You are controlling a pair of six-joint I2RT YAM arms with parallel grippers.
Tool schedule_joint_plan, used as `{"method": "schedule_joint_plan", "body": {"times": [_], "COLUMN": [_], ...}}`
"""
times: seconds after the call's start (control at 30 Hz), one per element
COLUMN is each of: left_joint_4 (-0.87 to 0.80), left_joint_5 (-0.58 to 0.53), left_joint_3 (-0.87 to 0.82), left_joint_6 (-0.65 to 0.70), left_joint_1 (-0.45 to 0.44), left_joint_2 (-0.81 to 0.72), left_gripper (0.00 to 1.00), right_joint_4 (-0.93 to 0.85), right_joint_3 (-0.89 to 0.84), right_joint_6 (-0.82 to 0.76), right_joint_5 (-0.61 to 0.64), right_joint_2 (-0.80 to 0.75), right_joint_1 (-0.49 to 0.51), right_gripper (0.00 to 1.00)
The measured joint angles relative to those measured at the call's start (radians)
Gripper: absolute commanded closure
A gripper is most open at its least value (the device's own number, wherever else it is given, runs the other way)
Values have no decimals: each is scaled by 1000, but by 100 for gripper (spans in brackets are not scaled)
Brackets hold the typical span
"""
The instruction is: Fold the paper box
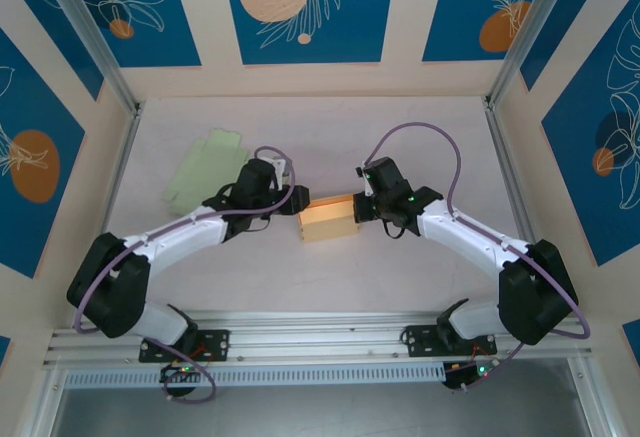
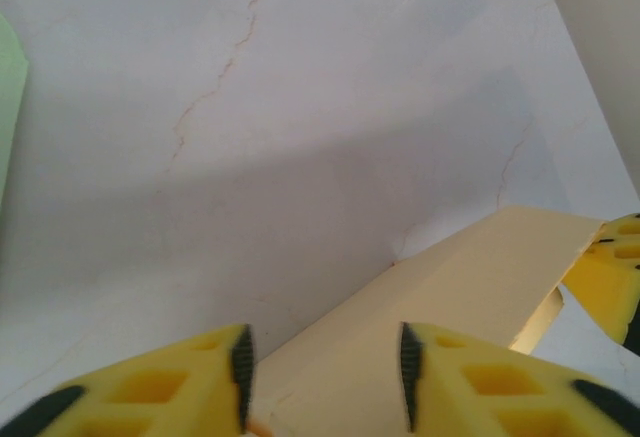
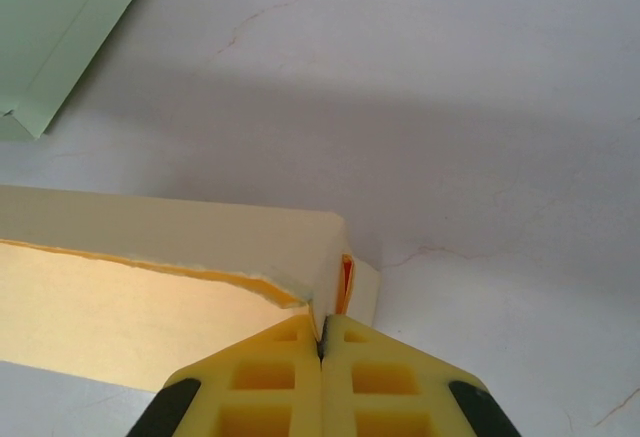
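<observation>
Folding paper box (image 1: pixel 328 219) ends: right pincer (image 3: pixel 322 342) shut at right flap, left pincer (image 2: pixel 322 359) half-wide astride left end, hold unclear; next, firm squeeze.

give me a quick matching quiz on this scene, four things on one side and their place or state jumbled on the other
Things:
1. paper box
2. green sheet
3. left pincer
4. right pincer

Place or state:
a. lying flat at the far left of the table
b. fingers pressed together on a thin cardboard edge
c. mid-table, between the two pincers
d. fingers apart, with cardboard between them

Pairs: 1-c, 2-a, 3-d, 4-b
</observation>
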Motion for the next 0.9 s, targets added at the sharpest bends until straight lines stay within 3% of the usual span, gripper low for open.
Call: {"method": "schedule_joint_plan", "body": {"times": [0.33, 0.57, 0.9], "left_joint_4": [138, 229, 347], "left_joint_5": [-74, -145, -215], "left_joint_3": [-87, -143, -228], "left_joint_6": [-63, -85, -103], "left_joint_1": [-55, -82, -117], "left_joint_2": [-13, -24, -32], "left_gripper": [77, 81, 81], "right_joint_4": [3, 8, 16], "right_joint_3": [-8, -14, -75], "right_joint_6": [1, 11, 30], "right_joint_5": [7, 8, 6], "right_joint_2": [0, -4, -60], "right_joint_1": [3, 3, 13], "right_gripper": [96, 94, 80]}}
